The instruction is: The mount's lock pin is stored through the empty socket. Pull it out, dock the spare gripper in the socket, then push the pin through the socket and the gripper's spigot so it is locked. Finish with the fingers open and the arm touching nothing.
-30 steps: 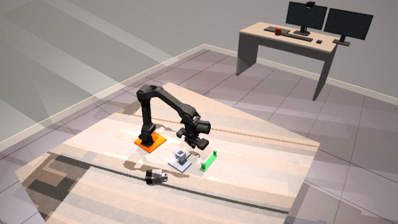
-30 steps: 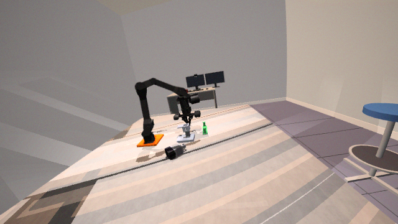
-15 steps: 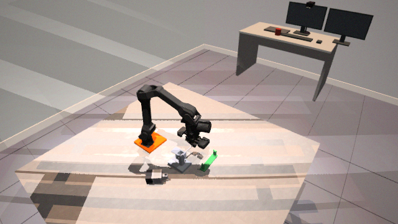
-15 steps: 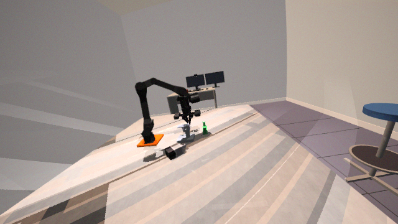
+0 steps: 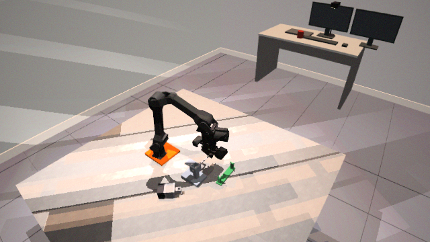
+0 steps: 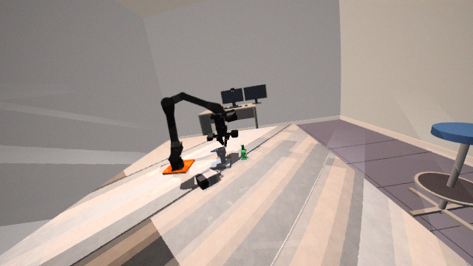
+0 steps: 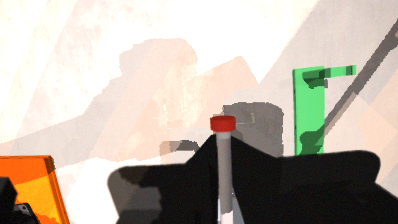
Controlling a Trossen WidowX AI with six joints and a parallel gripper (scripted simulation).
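My gripper (image 5: 210,156) (image 6: 225,145) (image 7: 219,139) is shut on the lock pin, just above and beside the grey mount (image 5: 195,169) (image 6: 222,163). The lock pin (image 7: 223,123) has a red head and a pale grey shaft; the head stands out beyond the black fingertips in the wrist view. The shaft runs toward the mount's socket. Whether its far end is still inside the socket cannot be told. The spare gripper (image 5: 168,190) (image 6: 209,178), grey-white with a black end, lies on the table in front of the mount, apart from it.
A green bracket (image 5: 226,175) (image 6: 243,153) (image 7: 309,110) with raised ends stands beside the mount, on the side away from the arm's base. The orange base plate (image 5: 172,152) (image 6: 186,166) (image 7: 30,172) lies under the arm's base. A desk with monitors stands beyond the table, and a blue stool stands to the right of the table in the exterior view.
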